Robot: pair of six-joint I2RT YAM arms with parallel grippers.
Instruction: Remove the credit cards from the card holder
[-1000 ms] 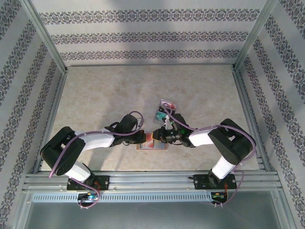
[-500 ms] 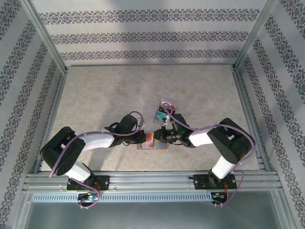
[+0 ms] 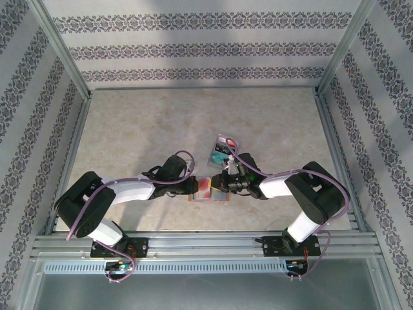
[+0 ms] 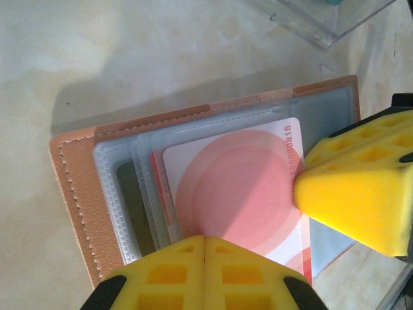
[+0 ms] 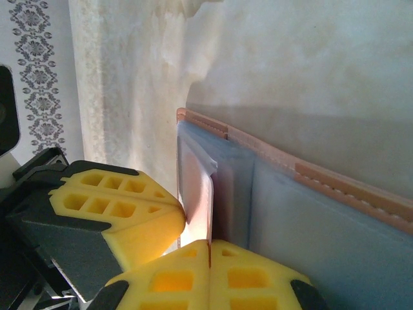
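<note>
top external: open card holder (image 3: 213, 196) flat, long axis left to right

Open brown card holder (image 4: 71, 194) flat on beige table (image 4: 129, 58), red card (image 4: 239, 194) partly out of its clear sleeves, closed left gripper (image 4: 204, 252) at the card's lower edge, right gripper (image 4: 313, 187) tip touching the card's side, clear tray (image 4: 316, 22) just beyond.

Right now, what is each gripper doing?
Left gripper: shut, tips against the card holder.
Right gripper: shut on the red card, pinching its edge.
</note>
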